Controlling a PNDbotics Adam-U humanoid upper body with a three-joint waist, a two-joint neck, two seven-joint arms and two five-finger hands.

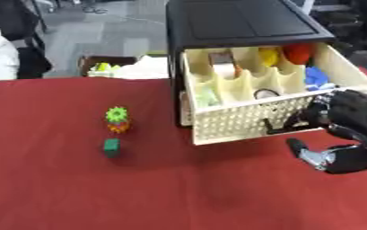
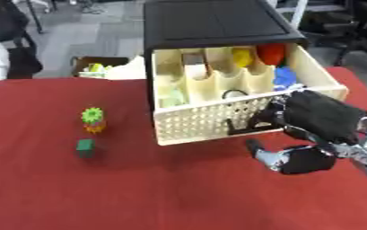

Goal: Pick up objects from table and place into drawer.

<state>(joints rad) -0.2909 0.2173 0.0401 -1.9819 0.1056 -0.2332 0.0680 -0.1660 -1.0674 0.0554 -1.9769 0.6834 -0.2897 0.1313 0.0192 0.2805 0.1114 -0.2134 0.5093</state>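
My right hand (image 2: 316,119) curls round the drawer (image 2: 217,119) handle (image 2: 245,128), right of frame; green block (image 1: 111,147) sits left.

The right hand (image 2: 316,117) is curling its fingers around the black handle (image 2: 245,129) of the open cream drawer (image 2: 210,119), while a green cube (image 2: 85,148) is lying on the red table (image 2: 139,188).

No readable text, labels, brands, numbers or signs appear anywhere: none on the black cabinet (image 2: 217,22), the cream drawer (image 2: 210,121), the small toys on the red table (image 1: 60,179), or the box beyond its far edge.
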